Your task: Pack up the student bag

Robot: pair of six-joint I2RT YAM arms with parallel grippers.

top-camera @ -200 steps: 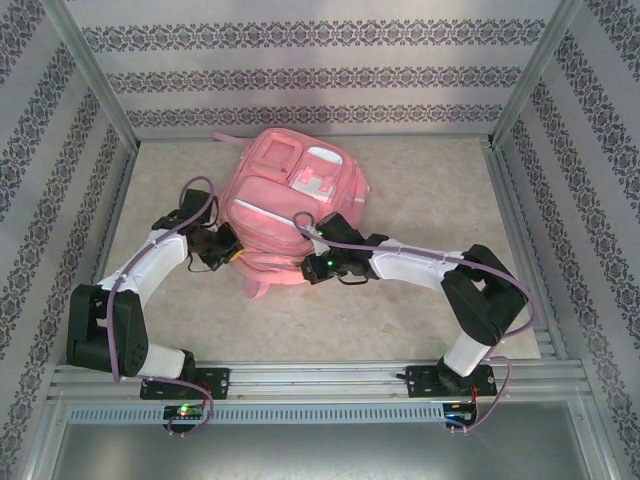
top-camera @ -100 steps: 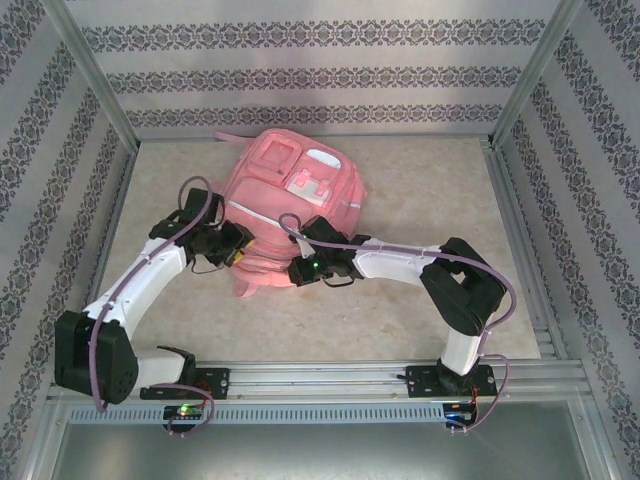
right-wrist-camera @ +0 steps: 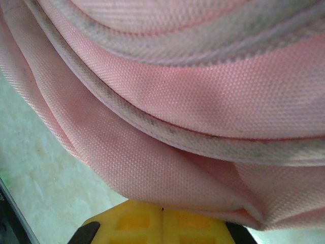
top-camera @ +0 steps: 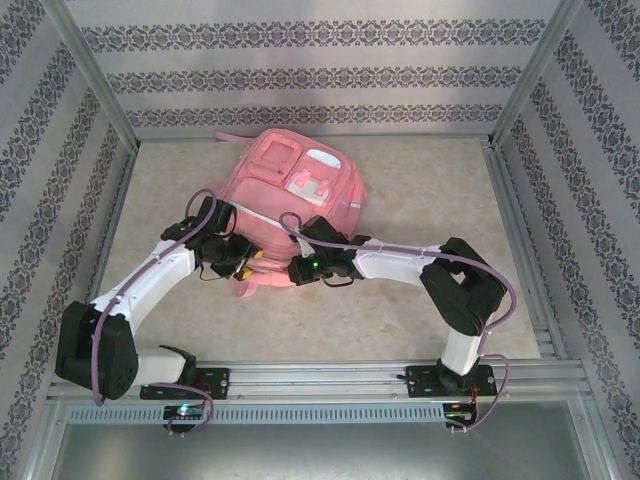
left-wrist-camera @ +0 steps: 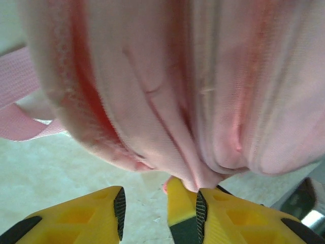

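Observation:
The student bag [top-camera: 290, 190], a big pink backpack, lies flat in the middle of the table with its bottom edge toward the arms. My left gripper [top-camera: 245, 262] is at the bag's lower left corner. In the left wrist view its yellow fingers [left-wrist-camera: 160, 195] stand open just under the pink fabric [left-wrist-camera: 177, 76]. A yellow-and-black part of my right gripper shows beside the right finger's pad. My right gripper [top-camera: 298, 268] is at the bag's bottom edge. Its fingers [right-wrist-camera: 162, 208] are pressed together, with a fold of bag fabric [right-wrist-camera: 177, 101] over the tips.
A pink strap [left-wrist-camera: 20, 101] trails from the bag onto the pale tabletop [top-camera: 420, 190]. Patterned walls and metal rails [top-camera: 500, 170] box in the table. Bare surface lies to the bag's right and left.
My left arm has swung in toward the bag's lower left corner and its jaws have opened. The right gripper slid a little left along the bottom edge and stayed shut.

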